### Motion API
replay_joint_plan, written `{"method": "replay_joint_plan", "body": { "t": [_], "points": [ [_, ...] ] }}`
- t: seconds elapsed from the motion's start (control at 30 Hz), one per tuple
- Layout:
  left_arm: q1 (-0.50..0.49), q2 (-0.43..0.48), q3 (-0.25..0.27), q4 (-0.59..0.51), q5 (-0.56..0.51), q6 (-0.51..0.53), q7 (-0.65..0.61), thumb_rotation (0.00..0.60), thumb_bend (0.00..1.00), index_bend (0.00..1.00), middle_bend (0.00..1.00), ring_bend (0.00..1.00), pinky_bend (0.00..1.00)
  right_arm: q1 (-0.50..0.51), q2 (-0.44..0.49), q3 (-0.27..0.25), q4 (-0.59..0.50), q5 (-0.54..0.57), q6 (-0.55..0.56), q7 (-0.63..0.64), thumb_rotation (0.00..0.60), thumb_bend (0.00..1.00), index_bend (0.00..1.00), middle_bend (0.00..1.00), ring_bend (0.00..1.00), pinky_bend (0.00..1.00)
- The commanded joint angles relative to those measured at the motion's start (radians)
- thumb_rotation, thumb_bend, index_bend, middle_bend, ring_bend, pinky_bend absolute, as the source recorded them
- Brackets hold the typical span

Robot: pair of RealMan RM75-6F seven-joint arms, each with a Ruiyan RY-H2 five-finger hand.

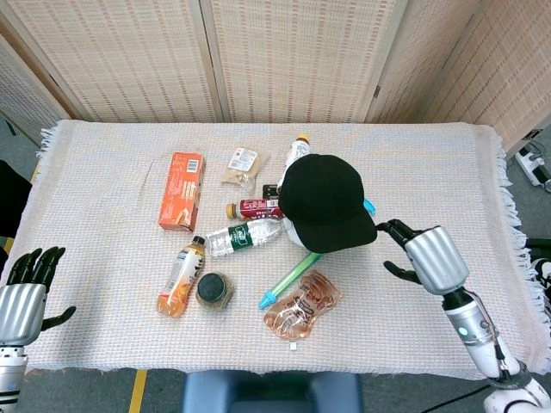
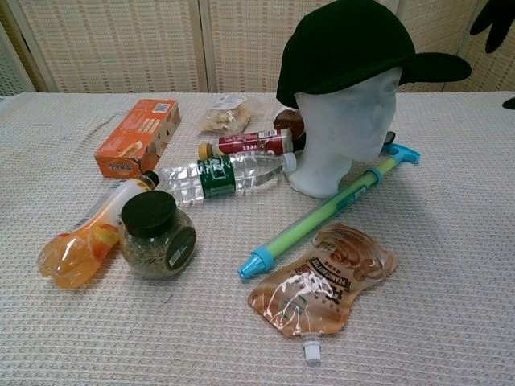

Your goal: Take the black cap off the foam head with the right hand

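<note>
The black cap [image 1: 325,202] [image 2: 354,47] sits on the white foam head [image 2: 342,133] near the table's middle, its brim pointing right. My right hand [image 1: 426,256] hovers just right of the brim, open, fingers spread and reaching toward the cap without touching it. In the chest view only its dark fingertips [image 2: 492,18] show at the top right corner. My left hand [image 1: 24,288] hangs open off the table's front left edge, holding nothing.
Around the head lie a green and blue tube [image 1: 291,277], a brown pouch [image 1: 303,304], a water bottle [image 1: 245,235], an orange drink bottle [image 1: 182,277], a dark-lidded jar [image 1: 214,290], an orange box [image 1: 182,190] and a snack bag [image 1: 242,165].
</note>
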Motion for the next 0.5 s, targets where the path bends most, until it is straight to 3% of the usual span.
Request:
{"method": "replay_joint_plan", "body": {
  "t": [0.03,0.27,0.5],
  "points": [
    [0.0,0.002,0.0,-0.001,-0.003,-0.002,-0.004,0.6,0.08,0.1,0.14,0.09,0.13,0.036,-0.026,0.018,-0.004,0.011,-0.032,-0.015,0.6,0.14,0.33,0.39,0.83,0.98],
    [0.0,0.005,-0.002,0.0,-0.005,-0.005,-0.022,0.6,0.08,0.11,0.14,0.09,0.13,0.109,-0.081,0.037,0.02,0.04,-0.095,-0.05,0.6,0.25,0.4,0.4,0.84,0.99],
    [0.001,0.01,-0.002,-0.003,-0.008,-0.007,-0.04,0.6,0.08,0.11,0.14,0.09,0.14,0.15,-0.168,0.045,0.099,0.042,-0.078,-0.044,0.6,0.45,0.65,0.53,0.89,1.0]
  ]
}}
